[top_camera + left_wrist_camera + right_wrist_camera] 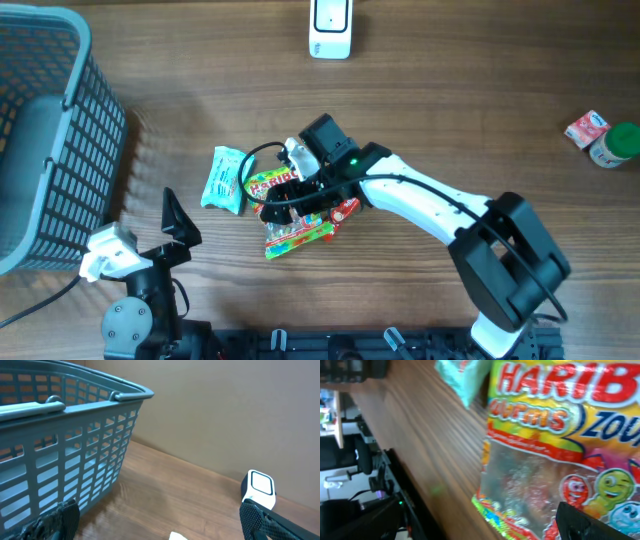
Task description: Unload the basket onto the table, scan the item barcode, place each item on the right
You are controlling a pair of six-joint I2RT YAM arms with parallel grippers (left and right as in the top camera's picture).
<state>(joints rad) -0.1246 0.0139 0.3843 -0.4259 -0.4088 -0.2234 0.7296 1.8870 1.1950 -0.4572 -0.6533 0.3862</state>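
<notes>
At table centre, right gripper [293,203] hangs over the yellow-and-red plastic Haribo gummy bag [285,235]. Its jaws are spread wide with nothing clamped. Bag lies flat on the brown wooden table [470,90]. Right wrist view: bag print fills the right half of the frame, one black fingertip [592,522] at lower right, second finger not seen. Teal foil packet [224,179] lies just beside the bag, on the basket side. Left gripper [162,522] is wide open and empty. Only the left wrist view shows the white upright barcode scanner [260,489] face-on, beyond the grey-blue plastic lattice basket [65,450]; overhead shows the scanner from above only.
</notes>
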